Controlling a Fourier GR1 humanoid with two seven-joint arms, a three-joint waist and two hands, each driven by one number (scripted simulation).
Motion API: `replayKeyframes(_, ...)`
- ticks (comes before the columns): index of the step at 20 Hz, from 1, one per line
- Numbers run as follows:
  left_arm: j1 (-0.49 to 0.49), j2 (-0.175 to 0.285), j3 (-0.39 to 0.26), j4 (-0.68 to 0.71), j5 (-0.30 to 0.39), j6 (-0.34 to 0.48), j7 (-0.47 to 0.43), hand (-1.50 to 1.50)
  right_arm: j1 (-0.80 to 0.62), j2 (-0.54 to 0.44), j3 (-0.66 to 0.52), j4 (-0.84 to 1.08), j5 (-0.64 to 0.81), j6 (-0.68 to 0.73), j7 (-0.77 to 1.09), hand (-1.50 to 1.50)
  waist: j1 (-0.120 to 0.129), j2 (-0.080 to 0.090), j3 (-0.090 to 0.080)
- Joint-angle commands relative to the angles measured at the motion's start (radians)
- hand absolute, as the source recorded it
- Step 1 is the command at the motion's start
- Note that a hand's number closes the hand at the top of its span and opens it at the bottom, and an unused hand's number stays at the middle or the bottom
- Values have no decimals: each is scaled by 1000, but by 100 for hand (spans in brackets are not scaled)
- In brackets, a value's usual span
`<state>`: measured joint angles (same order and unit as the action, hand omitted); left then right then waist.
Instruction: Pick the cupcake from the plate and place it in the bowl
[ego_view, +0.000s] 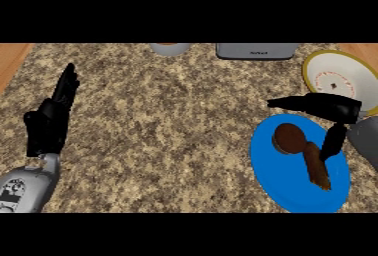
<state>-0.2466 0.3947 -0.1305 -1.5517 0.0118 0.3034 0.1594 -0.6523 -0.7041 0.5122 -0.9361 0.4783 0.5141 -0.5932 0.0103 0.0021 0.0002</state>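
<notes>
Brown round cupcake (290, 138) lies on the blue round plate (295, 195), lower right. The black right hand (332, 106) hovers above it, unclenched and holding nothing. It looks like the reach step: next, lower and close round the cupcake.

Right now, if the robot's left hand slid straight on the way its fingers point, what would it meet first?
Nothing, as far as the picture shows: the left hand points up the view over the counter toward its far edge. The grey round object lies right of that line.
</notes>
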Motion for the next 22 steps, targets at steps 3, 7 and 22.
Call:
replayKeyframes(3, 30, -29, 7, -21, -34, -25, -6, 0, -28, 67, -24, 73, 70, 56, -67, -150, 0, -1, 0)
replayKeyframes(7, 19, -45, 29, -16, -43, -28, -11, 0, 15, 95, -8, 130, 128, -23, -130, -150, -2, 0, 0)
replayKeyframes(22, 6, -89, 83, -27, -87, -82, 33, 0, -37, 228, -77, 263, 277, -160, -241, 150, -4, 0, 0)
